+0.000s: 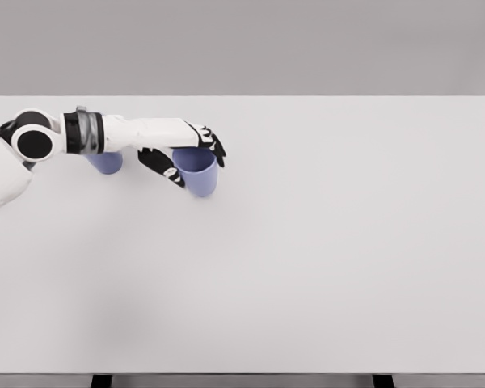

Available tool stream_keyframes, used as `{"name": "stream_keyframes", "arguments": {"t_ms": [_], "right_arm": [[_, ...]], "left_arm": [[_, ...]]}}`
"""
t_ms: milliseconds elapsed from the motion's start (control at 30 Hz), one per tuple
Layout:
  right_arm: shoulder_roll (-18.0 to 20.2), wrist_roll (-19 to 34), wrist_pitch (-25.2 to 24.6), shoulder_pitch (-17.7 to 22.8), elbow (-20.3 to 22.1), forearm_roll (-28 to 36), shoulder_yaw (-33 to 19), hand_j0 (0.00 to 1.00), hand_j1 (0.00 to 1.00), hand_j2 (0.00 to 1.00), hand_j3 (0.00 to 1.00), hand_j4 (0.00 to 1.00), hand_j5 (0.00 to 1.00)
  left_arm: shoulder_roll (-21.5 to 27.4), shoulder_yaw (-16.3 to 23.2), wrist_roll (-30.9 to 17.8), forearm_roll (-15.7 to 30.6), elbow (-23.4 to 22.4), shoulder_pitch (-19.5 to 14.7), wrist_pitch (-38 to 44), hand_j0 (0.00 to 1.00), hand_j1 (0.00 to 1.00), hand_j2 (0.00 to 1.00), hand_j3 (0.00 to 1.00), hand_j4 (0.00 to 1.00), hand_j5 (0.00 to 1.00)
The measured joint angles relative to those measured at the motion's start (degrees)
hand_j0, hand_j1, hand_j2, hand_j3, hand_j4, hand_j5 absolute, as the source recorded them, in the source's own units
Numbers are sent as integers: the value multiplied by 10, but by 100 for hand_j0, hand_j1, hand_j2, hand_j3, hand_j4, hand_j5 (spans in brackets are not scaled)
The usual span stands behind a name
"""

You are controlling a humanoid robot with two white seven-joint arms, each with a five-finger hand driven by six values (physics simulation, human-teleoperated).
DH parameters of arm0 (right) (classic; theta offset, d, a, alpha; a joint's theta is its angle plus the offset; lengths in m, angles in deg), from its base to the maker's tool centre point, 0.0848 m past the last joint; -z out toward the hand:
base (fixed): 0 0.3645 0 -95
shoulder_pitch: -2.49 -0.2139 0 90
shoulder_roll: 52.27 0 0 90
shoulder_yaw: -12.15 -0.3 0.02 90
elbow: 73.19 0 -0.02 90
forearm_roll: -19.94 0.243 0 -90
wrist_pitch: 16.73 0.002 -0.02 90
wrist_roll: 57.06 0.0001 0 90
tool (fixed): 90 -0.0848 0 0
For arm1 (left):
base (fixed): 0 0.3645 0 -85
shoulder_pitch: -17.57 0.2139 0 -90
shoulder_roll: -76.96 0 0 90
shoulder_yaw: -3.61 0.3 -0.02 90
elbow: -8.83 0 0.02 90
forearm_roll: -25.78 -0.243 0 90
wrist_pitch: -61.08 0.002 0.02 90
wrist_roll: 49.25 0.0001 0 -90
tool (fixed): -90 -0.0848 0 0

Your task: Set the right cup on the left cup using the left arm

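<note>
**Left hand closed around the right cup, left cup waiting beneath the forearm**

Far left: the left arm (pixel 105 131) enters from the picture's left edge and reaches level across the rear part of the white desk (pixel 307 259). No right arm in view.

Under the forearm: the left cup (pixel 106 162), pale blue-violet, stands on the desk, its top hidden by the arm, so only the lower body shows. It is the target and looks untouched; the arm passes over it simply because the reach to the other cup runs that way.

Just right of it: the left hand (pixel 184 155) wraps the right cup (pixel 199 172) from the side, thumb on the near face, fingers curled over the far rim. The side grip leaves the cup's base free, which suits setting it down onto another cup. The cup is upright; whether its base rests on the desk or is just clear of it cannot be told.

Judgement: grasp stage, stacking not yet done. The two cups sit near each other, so the carry leftward should be short, though the arm must clear the left cup's rim first.
</note>
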Motion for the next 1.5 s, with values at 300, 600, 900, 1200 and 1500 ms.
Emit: {"name": "stream_keyframes", "arguments": {"t_ms": [300,600,900,1200,1500], "right_arm": [[0,0,0,0,0,0,0,100,100,100,100,100,100],[0,0,0,-1,0,0,0,100,100,100,100,100,100],[0,0,0,-1,0,0,0,100,100,100,100,100,100],[0,0,0,0,0,0,0,100,100,100,100,100,100],[0,0,0,0,0,0,0,100,100,100,100,100,100]], "left_arm": [[118,-2,-1,88,96,-43,0,51,51,51,51,51,51],[190,-1,-1,131,103,-95,0,51,51,51,51,51,51],[217,8,-2,136,38,-98,-1,52,52,52,52,52,52],[219,11,-1,132,-12,-98,-1,53,53,53,53,53,53],[211,11,-1,132,-22,-91,0,53,53,53,53,53,53]]}}
